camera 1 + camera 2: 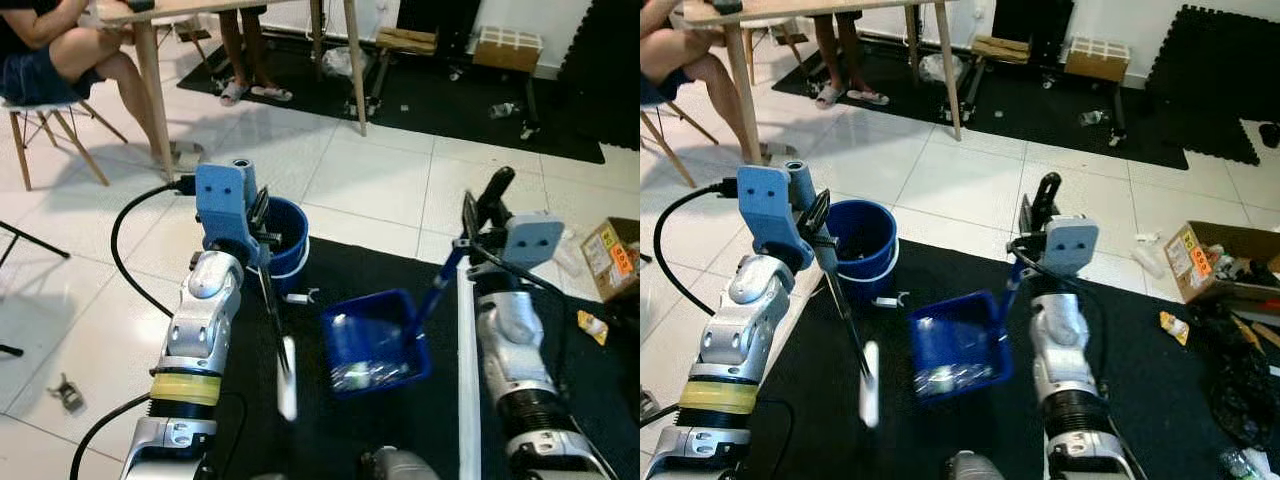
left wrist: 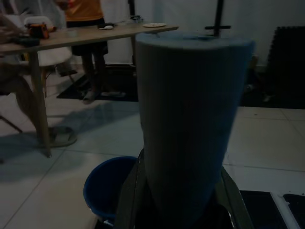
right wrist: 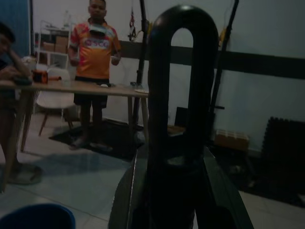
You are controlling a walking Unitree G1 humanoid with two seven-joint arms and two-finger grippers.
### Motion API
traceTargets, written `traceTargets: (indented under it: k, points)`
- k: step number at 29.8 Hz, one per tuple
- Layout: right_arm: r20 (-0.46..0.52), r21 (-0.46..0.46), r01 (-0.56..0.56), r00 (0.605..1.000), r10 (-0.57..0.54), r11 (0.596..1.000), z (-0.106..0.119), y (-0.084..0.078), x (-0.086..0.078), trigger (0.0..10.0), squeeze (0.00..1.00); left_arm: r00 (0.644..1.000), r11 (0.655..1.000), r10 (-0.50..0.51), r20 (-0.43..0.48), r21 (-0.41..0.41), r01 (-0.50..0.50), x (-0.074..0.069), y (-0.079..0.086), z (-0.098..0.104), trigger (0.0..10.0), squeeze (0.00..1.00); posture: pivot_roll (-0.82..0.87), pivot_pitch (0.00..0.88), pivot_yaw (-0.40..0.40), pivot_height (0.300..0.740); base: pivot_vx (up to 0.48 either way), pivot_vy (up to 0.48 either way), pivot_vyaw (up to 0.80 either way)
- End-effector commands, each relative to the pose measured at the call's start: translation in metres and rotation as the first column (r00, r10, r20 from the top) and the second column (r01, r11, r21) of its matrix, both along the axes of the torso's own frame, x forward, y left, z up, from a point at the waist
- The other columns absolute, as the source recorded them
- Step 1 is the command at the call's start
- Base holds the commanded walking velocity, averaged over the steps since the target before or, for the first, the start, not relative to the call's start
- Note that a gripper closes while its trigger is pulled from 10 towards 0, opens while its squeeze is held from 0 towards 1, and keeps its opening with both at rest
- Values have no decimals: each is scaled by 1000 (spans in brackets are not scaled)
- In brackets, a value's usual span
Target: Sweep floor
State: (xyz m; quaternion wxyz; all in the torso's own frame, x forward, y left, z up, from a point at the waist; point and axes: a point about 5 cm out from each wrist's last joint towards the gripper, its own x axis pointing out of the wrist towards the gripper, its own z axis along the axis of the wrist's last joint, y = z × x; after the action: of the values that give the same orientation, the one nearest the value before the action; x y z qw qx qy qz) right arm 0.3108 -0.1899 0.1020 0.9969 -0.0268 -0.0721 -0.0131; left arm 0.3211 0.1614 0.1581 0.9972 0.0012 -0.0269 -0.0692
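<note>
Between the left jaws, the brush handle (image 1: 845, 305); dustpan (image 1: 955, 357) alongside.

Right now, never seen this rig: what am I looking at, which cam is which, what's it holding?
It is a walking humanoid robot with two silver arms. The two wide pictures come from its head, looking down; the two dark ones come from cameras on each wrist.

The left hand is shut on a brush, whose pale end hangs over a black mat. The right hand is shut on the handle of a blue dustpan holding some litter. A blue bucket stands at the mat's edge. Beyond, people sit and stand at a wooden table. Cardboard box at right.
</note>
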Motion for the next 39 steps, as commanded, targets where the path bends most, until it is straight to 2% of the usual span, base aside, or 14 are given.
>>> traceTargets:
  k: [1,2,6,9,14,21,24,25,26,27,28,30,31,39]
  points:
    - [36,-2,26,999,-25,1000,7,-8,-2,10000,0,1000,1000,7,7,-24,-6,-2,7,2,10000,0,44,0,-5,740,0,0,0]
    - [36,-2,26,999,-25,1000,7,-8,-2,10000,0,1000,1000,7,7,-24,-6,-2,7,2,10000,0,44,0,-5,740,0,0,0]
    - [25,-19,79,997,-78,997,8,-26,-5,10000,0,997,995,57,53,-91,-52,-2,14,8,10000,0,37,10,-6,740,0,0,0]
    - [18,-22,91,996,-90,996,7,-30,-6,10000,0,995,991,61,74,-124,-52,-1,14,15,10000,0,36,12,-7,740,0,0,0]
    - [9,-24,94,996,-94,995,5,-31,-6,10000,0,994,988,56,94,-151,-41,1,12,22,10000,0,39,14,-8,740,0,0,0]
    - [-6,-48,104,995,-104,993,1,-35,-8,10000,0,993,964,39,115,-265,-7,4,10,40,10000,0,40,21,-2,740,0,0,0]
    - [-2,-55,105,994,-105,993,2,-36,-8,10000,0,993,965,33,113,-264,-2,5,10,39,10000,0,37,23,1,740,0,0,0]
    - [-5,6,109,994,-109,994,4,-36,-7,10000,0,994,967,27,107,-253,1,5,8,36,10000,0,34,24,4,740,0,0,0]
    - [-5,6,109,994,-109,994,4,-36,-7,10000,0,994,967,27,107,-253,1,5,8,36,10000,0,34,24,4,740,0,0,0]
    - [-8,120,104,995,-104,987,6,-33,-4,10000,0,995,971,17,99,-241,7,5,5,33,10000,0,33,24,5,740,0,0,0]
    - [-8,120,104,995,-104,987,6,-33,-4,10000,0,995,971,17,99,-241,7,5,5,33,10000,0,33,24,5,740,0,0,0]
    - [-1,264,61,998,-63,963,10,-27,-1,10000,0,996,973,4,95,-232,18,4,1,32,10000,0,33,25,5,740,0,0,0]
    - [6,290,44,999,-48,956,12,-25,-1,10000,0,996,973,1,93,-231,20,4,0,32,10000,0,33,25,5,740,0,0,0]
    - [1,207,31,999,-32,978,10,-23,-1,10000,0,996,974,0,84,-227,19,4,1,30,10000,0,37,25,3,740,0,0,0]
